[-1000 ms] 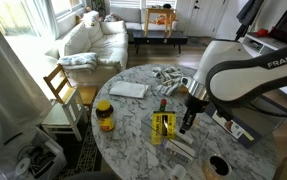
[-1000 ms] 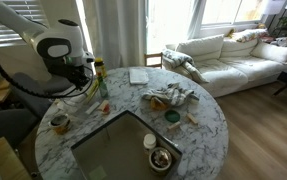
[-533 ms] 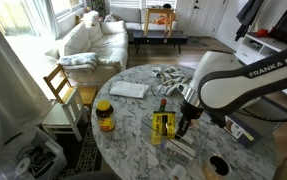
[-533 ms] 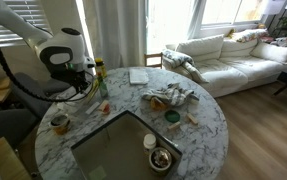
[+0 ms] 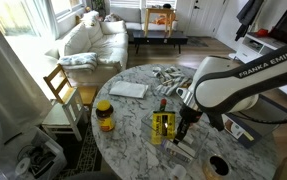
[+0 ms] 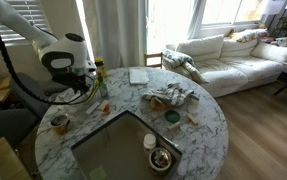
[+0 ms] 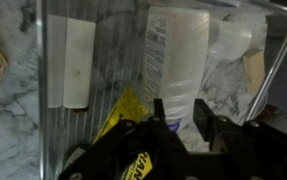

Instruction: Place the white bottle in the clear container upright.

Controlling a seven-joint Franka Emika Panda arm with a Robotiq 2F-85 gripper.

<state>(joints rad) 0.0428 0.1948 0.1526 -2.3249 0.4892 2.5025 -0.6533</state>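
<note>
In the wrist view the white bottle (image 7: 178, 55) lies lengthwise inside the clear container (image 7: 45, 60), its blue end (image 7: 171, 124) nearest me. My gripper (image 7: 180, 122) has its two dark fingers part open, one on each side of that blue end, with a gap between them. In both exterior views the gripper (image 5: 183, 130) (image 6: 96, 92) hangs low over the marble table. There it is over the greyish see-through container (image 6: 118, 150), beside the yellow packet (image 5: 163, 127). The bottle shows in the first of those views.
An amber jar with a yellow lid (image 5: 104, 116) stands near the table's edge. A white pad (image 5: 128, 89) and a crumpled cloth (image 6: 168, 97) lie further off. A small bowl (image 6: 161, 158) sits just outside the container. A mug (image 6: 59, 123) stands by the arm, and a wooden chair (image 5: 63, 95) beside the table.
The arm has sunk a little and shifted slightly toward the yellow packet. The objects on the table have not moved.
</note>
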